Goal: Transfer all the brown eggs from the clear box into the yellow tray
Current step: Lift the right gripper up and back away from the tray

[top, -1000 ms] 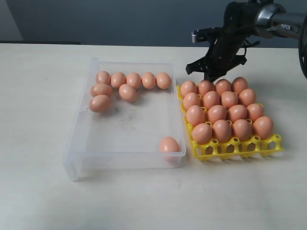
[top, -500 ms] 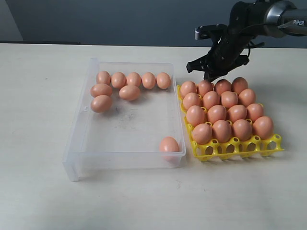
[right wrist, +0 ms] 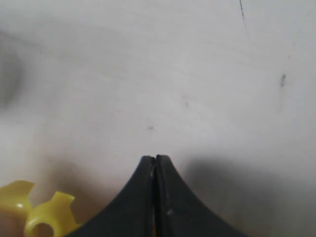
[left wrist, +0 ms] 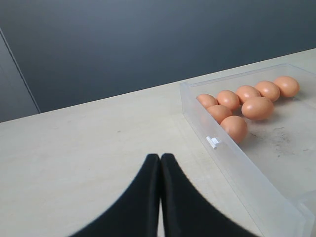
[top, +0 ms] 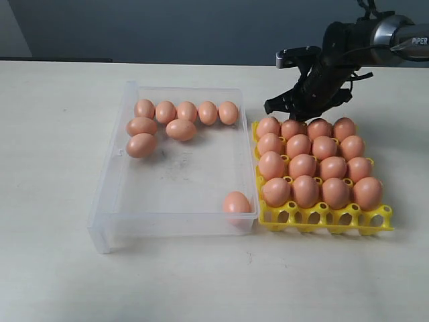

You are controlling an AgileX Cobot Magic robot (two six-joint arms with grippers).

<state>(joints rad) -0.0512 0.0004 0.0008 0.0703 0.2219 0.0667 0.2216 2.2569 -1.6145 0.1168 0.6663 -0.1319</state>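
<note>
right gripper (top: pixel 297 114), jaws together and empty, at the tray's (top: pixel 322 229) far edge
its arm reaches in from the right, bent downward. left gripper (left wrist: pixel 160 158) is pressed together too, over the table (top: pixel 53 268) beside the box (top: pixel 174 225). sixteen eggs (top: pixel 303 164) sit in the tray, nine in the box.

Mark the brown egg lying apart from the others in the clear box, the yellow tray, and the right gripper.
lone brown egg (top: pixel 236 201): exterior view, middle of its shell.
yellow tray (top: pixel 325 227): exterior view, wall facing the camera.
right gripper (right wrist: pixel 155 160): right wrist view, tips of the shut fingers.
</note>
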